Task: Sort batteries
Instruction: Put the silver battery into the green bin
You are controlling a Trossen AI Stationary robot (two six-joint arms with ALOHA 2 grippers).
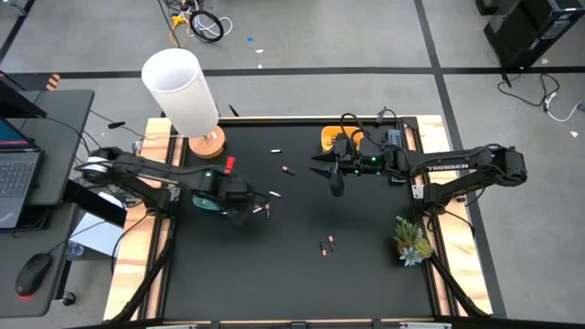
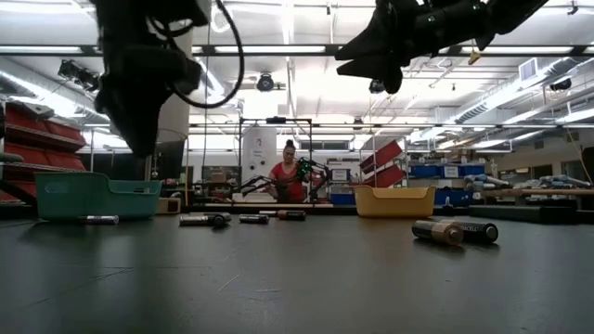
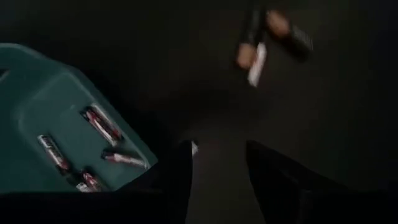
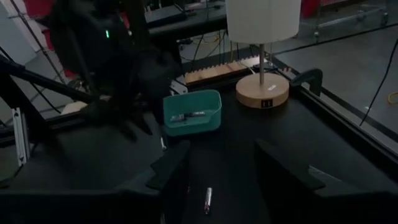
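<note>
Loose batteries lie on the black table mat: one pair (image 1: 327,244) near the middle, others (image 1: 265,209) (image 1: 288,170) (image 1: 277,151) farther back. In the low view two batteries (image 2: 453,232) lie on their sides. The teal bin (image 3: 56,124) holds several dark batteries with red ends (image 3: 102,123). My left gripper (image 3: 217,165) is open, hovering beside the teal bin (image 1: 208,202), with loose batteries (image 3: 267,37) ahead of it. My right gripper (image 4: 221,171) is open and raised (image 2: 394,51), near the yellow bin (image 1: 334,137); a single battery (image 4: 208,200) lies on the mat below it.
A white lamp (image 1: 183,91) on a round wooden base stands at the far left corner. A green plant sprig (image 1: 411,242) sits by the right edge. Wooden rails border the mat. A person (image 2: 288,176) sits far behind the table. The near half of the mat holds few objects.
</note>
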